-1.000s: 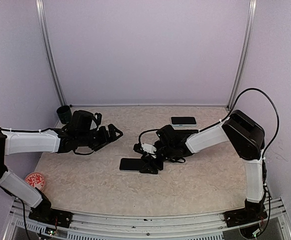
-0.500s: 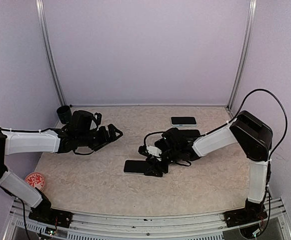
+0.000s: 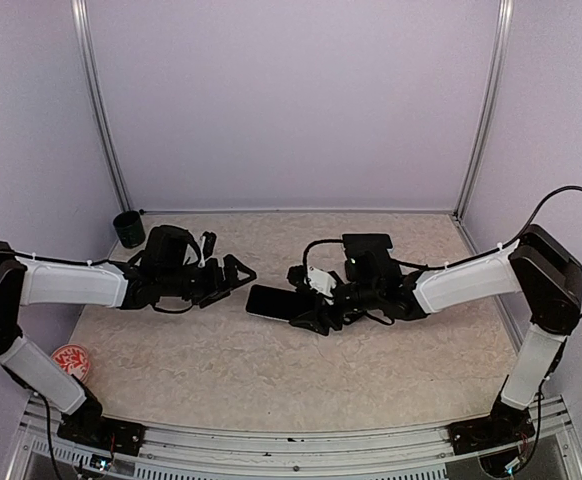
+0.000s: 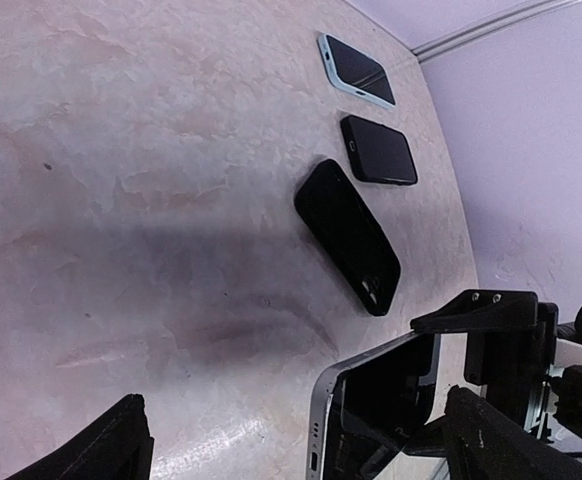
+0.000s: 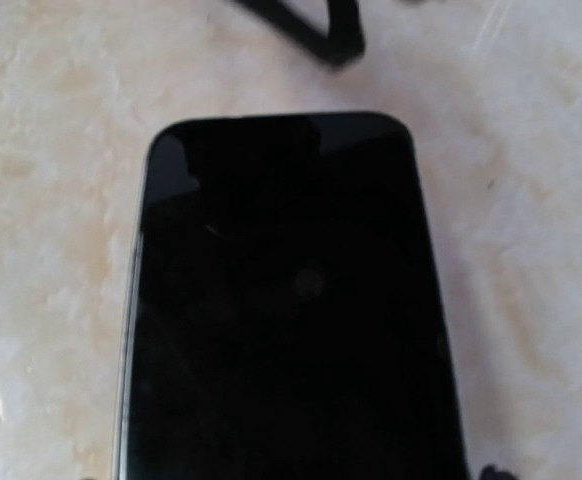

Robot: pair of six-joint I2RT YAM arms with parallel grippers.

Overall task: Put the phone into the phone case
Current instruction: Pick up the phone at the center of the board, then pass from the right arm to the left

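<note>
From above we see the right claw [image 3: 306,308] pinching the glossy black slab phone [image 3: 271,300] mid-table, with the left claw [image 3: 233,272] spread just left of it. Only the left wrist view shows us the matte black phone case [image 4: 348,237], lying beyond the phone.

The phone [image 3: 274,299], a black-screened slab with a silver edge, is tilted and lifted off the table [image 3: 221,370], with one end clamped in the jaws of the right gripper [image 3: 309,312]. We see the phone case [image 4: 349,235], long and matte black, lying flat on the table near the phone without touching it.
</note>
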